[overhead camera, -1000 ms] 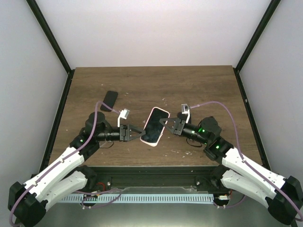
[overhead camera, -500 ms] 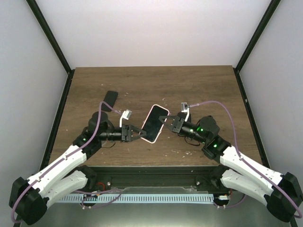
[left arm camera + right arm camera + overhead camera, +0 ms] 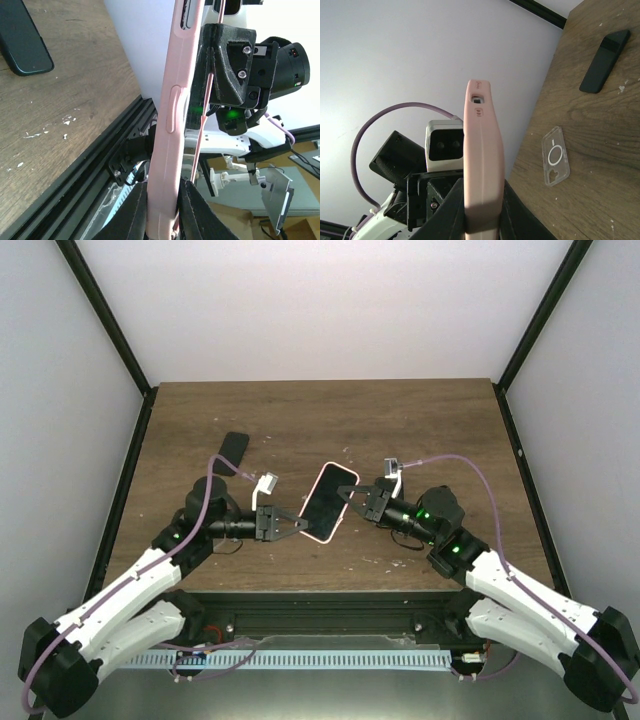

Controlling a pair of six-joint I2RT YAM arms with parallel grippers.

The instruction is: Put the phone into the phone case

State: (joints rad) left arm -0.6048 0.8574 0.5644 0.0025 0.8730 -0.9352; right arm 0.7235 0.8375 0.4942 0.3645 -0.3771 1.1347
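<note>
1. Top external: over the last second the left gripper has narrowed from wide onto the near-left corner of the pink case. The right gripper clamps its right edge as before. The case hangs tilted above the middle of the table, toward the near edge. Its face is dark within a pink rim; whether a phone sits inside, cannot tell. One black phone lies near the left edge, toward the far-left corner.
2. Left wrist: both fingers press the pink case edge-on, side buttons visible. One black phone lies flat.
3. Right wrist: fingers pinch the pink case; cut-outs show at its far end. One clear case and one black phone lie flat, apart.
</note>
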